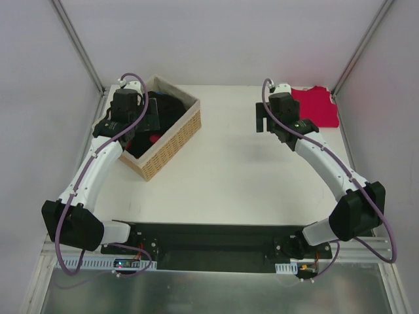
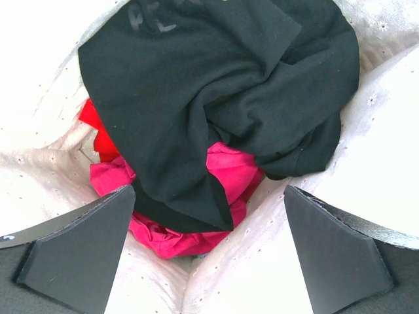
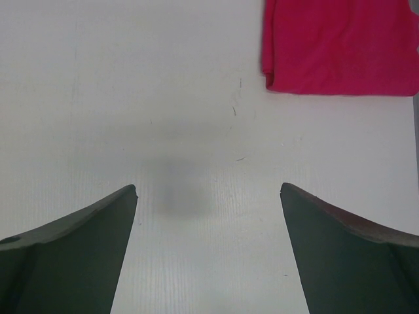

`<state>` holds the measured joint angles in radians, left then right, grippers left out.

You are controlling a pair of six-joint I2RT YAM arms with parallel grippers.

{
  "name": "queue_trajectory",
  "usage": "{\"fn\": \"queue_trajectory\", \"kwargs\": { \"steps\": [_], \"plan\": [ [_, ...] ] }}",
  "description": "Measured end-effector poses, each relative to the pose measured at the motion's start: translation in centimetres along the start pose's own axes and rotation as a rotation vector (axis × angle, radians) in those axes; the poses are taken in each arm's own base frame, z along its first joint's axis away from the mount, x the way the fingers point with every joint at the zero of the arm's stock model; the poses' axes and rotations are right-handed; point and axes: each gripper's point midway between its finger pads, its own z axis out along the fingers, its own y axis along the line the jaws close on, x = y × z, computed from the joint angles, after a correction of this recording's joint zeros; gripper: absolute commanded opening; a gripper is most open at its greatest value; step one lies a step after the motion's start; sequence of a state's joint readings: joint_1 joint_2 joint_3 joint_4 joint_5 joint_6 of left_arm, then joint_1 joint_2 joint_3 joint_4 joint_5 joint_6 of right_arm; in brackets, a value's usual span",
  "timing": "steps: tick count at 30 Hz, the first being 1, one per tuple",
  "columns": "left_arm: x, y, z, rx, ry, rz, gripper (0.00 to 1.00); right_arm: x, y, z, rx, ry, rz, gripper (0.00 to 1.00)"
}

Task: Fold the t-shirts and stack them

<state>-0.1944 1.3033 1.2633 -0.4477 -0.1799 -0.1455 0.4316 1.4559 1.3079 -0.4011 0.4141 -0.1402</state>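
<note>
Table's (image 1: 229, 183) far-left corner is occupied by the basket (image 1: 171, 140), whose limp black shirt (image 2: 216, 85) is likely best pinched at a raised fold by the wide-open, empty left gripper (image 2: 208, 193).

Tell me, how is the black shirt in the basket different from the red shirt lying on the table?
The black shirt is crumpled in a heap; the red shirt lies flat and neat. The black shirt sits inside the basket, on top of other red cloth; the red shirt rests alone on the table by the far right corner. Both are soft cloth.
</note>
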Motion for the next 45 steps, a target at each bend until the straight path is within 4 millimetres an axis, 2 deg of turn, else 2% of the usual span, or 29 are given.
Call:
{"fn": "queue_trajectory", "kwargs": {
  "steps": [9,13,18,20,22,27,30,35,39,40,41,44,45],
  "plan": [
    [-0.6,0.3,-0.3,-0.011,-0.01,0.032,0.99,1.0,0.4,0.2,-0.013,0.016,-0.017,0.96],
    [-3.1,0.2,-1.0,-0.006,-0.062,0.044,0.99,2.9,0.2,0.7,0.0,0.053,-0.039,0.96],
    [-7.4,0.0,-0.7,-0.007,-0.127,0.086,0.99,2.9,0.3,0.5,-0.017,0.052,-0.065,0.96],
    [-8.3,-0.1,0.5,-0.011,-0.122,0.112,0.99,2.7,0.4,0.2,-0.027,0.045,-0.07,0.96],
    [-8.3,0.0,2.1,-0.02,-0.099,0.132,0.97,2.4,0.4,-0.1,-0.035,0.034,-0.068,0.96],
    [-5.6,0.9,7.8,-0.03,0.042,0.142,0.81,1.3,0.3,-1.6,-0.055,-0.015,-0.051,0.96],
    [-3.8,1.4,10.7,-0.027,0.123,0.139,0.78,0.9,0.5,-2.2,-0.07,-0.034,-0.045,0.96],
    [-2.5,1.0,13.4,-0.004,0.182,0.14,0.79,0.9,1.0,-2.5,-0.092,-0.037,-0.049,0.96],
    [-3.1,0.3,14.3,0.028,0.176,0.139,0.77,0.9,1.4,-2.6,-0.102,-0.038,-0.053,0.96],
    [-3.3,0.1,14.4,0.035,0.172,0.14,0.74,0.9,1.4,-2.6,-0.104,-0.038,-0.053,0.96],
    [-3.4,0.1,14.4,0.038,0.17,0.14,0.62,0.9,1.4,-2.6,-0.105,-0.038,-0.054,0.96],
    [-3.8,-0.1,14.7,0.044,0.164,0.141,0.43,0.9,1.6,-2.6,-0.112,-0.038,-0.057,0.96],
    [-3.7,-0.1,14.8,0.045,0.165,0.143,0.33,0.9,1.7,-2.7,-0.112,-0.038,-0.057,0.96]
  ]
}}
